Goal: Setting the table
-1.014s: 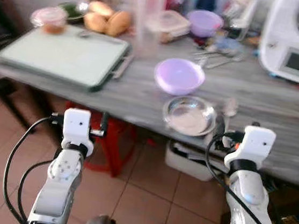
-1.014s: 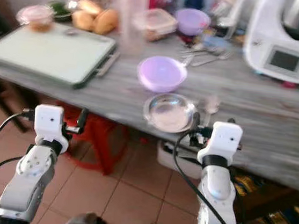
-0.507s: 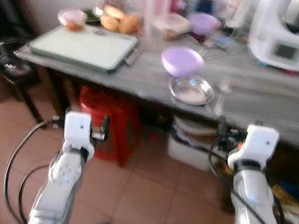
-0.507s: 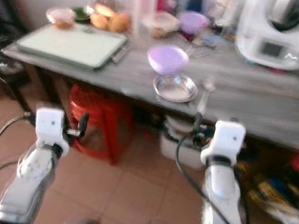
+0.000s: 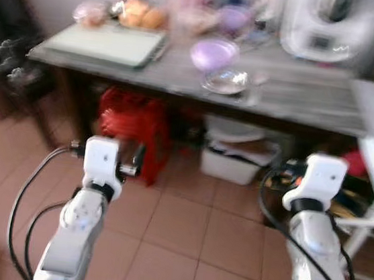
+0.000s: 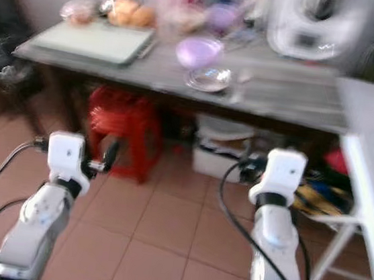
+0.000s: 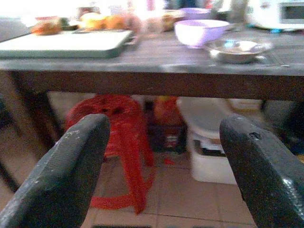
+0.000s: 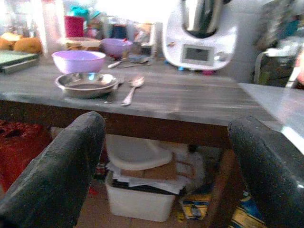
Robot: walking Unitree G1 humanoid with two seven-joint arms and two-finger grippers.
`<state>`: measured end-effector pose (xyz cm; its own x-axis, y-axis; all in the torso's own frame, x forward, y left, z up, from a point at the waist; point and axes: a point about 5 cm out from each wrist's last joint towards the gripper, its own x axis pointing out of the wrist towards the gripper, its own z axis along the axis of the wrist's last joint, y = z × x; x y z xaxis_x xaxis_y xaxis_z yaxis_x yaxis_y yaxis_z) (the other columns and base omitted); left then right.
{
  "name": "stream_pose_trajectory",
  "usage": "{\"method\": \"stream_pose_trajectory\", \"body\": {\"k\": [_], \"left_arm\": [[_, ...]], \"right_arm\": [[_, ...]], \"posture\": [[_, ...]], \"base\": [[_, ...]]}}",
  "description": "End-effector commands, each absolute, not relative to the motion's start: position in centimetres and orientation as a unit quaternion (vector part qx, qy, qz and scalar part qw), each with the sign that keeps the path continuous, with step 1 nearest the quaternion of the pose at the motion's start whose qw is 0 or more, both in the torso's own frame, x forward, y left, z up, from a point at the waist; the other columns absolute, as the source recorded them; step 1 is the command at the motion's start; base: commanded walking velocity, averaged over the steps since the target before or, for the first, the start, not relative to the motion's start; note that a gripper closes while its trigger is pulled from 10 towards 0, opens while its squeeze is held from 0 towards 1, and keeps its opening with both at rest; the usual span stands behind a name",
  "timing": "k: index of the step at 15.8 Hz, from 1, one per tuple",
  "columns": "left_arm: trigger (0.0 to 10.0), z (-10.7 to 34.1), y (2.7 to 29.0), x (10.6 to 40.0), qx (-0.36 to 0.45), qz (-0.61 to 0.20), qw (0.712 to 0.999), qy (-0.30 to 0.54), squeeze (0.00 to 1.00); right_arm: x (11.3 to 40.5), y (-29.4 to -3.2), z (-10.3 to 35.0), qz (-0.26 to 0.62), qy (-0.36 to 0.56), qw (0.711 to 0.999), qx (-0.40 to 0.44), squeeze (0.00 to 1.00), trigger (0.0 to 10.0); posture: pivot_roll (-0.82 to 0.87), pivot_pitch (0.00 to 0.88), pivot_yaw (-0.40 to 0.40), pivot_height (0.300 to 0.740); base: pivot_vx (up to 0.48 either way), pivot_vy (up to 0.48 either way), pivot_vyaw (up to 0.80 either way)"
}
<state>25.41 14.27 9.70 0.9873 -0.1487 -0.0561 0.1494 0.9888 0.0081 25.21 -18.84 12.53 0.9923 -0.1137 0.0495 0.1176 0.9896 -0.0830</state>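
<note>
Grey worktop: wooden table stands well ahead of the robot, cluttered along its back edge and blurred in the head views.
Dishes to set: steel plate sits near the front edge, a lilac bowl just behind it, and a spoon with a fork lying just beside the plate on its right.
Other items: cutting board at the left end with bread rolls behind it; white kitchen machine at the right end.
Under table: red stool and white bin.
Left gripper: fingers spread wide, holding nothing, at about table-top height, short of the table.
Right gripper: likewise spread and empty, at about the height of the table edge.
Step in hand: judged to be moving about the room between pickups, with both arms carried at about table height.
Doing it well: steady the walk so the blur clears, square up to the plate, and raise the right arm above the table edge before reaching.
Risk: a low reach could strike the table's front rail.
</note>
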Motion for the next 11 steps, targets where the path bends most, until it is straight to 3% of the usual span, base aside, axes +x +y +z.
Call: {"method": "stream_pose_trajectory", "body": {"k": [1,4,11], "left_arm": [[10.0,10.32,13.80,25.54,0.001,-0.091,0.996,0.014,0.00],[10.0,10.47,13.47,25.48,-0.005,-0.108,0.994,0.008,0.00],[10.0,10.57,13.38,25.42,-0.009,-0.117,0.993,0.008,0.00]], "right_arm": [[25.51,-18.90,12.94,-0.057,-0.028,0.997,-0.042,0.00,10.0],[25.52,-18.90,12.93,-0.057,-0.028,0.997,-0.043,0.00,10.0],[25.55,-18.84,12.84,-0.057,-0.027,0.997,-0.046,0.00,10.0]], "posture": [[-0.04,0.000,0.022,0.740],[-0.04,0.000,0.026,0.740],[-0.04,0.000,0.028,0.740]], "base": [[0.000,0.000,-0.80],[0.000,-0.110,-0.40],[0.000,-0.442,0.00]]}}
